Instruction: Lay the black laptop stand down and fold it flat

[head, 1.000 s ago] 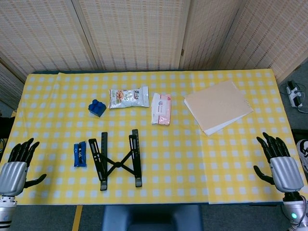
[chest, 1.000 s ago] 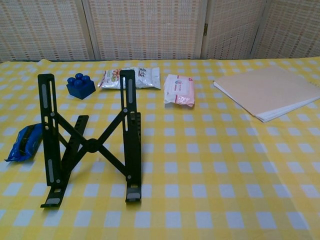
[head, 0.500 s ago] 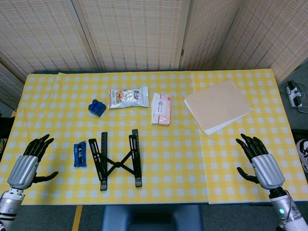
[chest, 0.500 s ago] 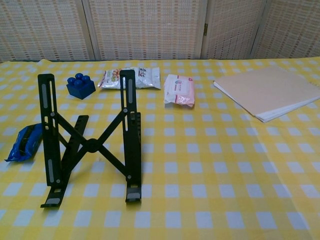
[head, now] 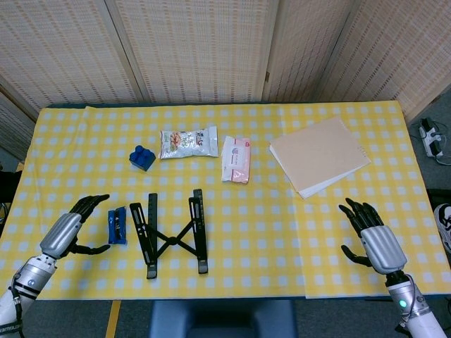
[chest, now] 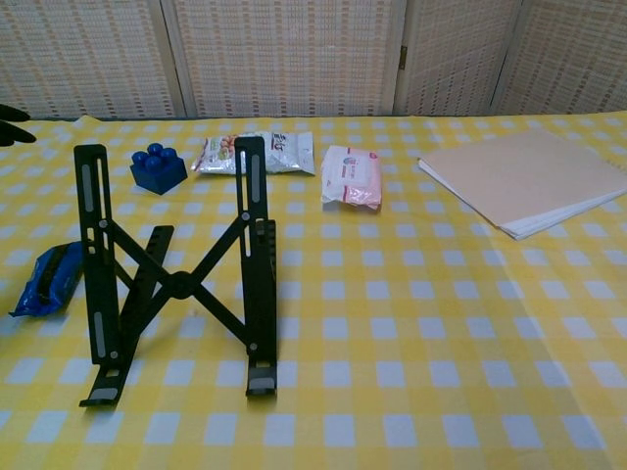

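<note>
Both hands empty, fingers spread: left hand [head: 72, 227] near upright laptop stand [head: 171, 232], right hand [head: 373, 236] well apart.

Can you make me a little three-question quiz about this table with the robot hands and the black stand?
1. True or false: the black laptop stand already lies folded flat.
2. Which thing lies closest to the left hand? A) blue packet B) pink packet C) paper stack
3. Fill in: the right hand holds ____.

Key:
1. False; in the chest view it stands upright and spread.
2. A
3. Nothing; its fingers are apart.
</note>
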{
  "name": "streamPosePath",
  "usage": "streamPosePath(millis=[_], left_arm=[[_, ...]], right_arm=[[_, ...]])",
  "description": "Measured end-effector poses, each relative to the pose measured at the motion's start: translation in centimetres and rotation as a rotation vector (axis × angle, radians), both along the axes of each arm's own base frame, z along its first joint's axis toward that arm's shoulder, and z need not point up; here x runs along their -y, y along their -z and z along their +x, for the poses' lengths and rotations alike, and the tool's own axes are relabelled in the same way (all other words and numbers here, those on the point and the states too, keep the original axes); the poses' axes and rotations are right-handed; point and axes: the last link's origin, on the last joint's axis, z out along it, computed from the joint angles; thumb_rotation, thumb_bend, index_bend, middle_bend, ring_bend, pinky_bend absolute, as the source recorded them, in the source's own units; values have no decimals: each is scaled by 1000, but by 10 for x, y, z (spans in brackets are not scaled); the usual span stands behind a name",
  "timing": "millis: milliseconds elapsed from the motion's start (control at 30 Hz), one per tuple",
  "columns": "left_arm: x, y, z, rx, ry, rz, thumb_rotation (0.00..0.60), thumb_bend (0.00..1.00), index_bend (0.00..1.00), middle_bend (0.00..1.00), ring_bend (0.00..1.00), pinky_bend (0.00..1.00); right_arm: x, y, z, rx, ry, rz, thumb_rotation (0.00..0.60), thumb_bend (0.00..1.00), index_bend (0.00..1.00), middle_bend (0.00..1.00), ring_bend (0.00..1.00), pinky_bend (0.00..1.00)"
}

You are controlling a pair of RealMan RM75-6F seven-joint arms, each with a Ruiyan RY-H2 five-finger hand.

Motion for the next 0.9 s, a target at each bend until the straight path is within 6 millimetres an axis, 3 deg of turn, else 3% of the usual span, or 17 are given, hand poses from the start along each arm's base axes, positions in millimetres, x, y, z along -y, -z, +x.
streamPosePath(millis=[367, 533, 700, 900], left_arm=[[-35, 18, 19, 308, -69, -165, 599, 182, 142, 226, 193, 119], [-49, 28, 25, 407, -107, -237, 598, 182, 178, 254, 220, 222], [-53, 38, 32, 484, -123, -309, 597, 183, 212, 303, 267, 279], [-43, 49, 39, 521, -106, -421, 597, 183, 225, 335, 302, 295]], right_arm=[[16, 20, 21, 18, -93, 96, 600, 336, 0, 17, 9, 0], [23, 26, 28, 46, -102, 107, 600, 336, 0, 18, 19, 0], [27, 31, 31, 64, -109, 126, 600, 336, 0, 19, 25, 0], [33, 36, 35, 94, -108, 139, 600, 336, 0, 19, 25, 0]])
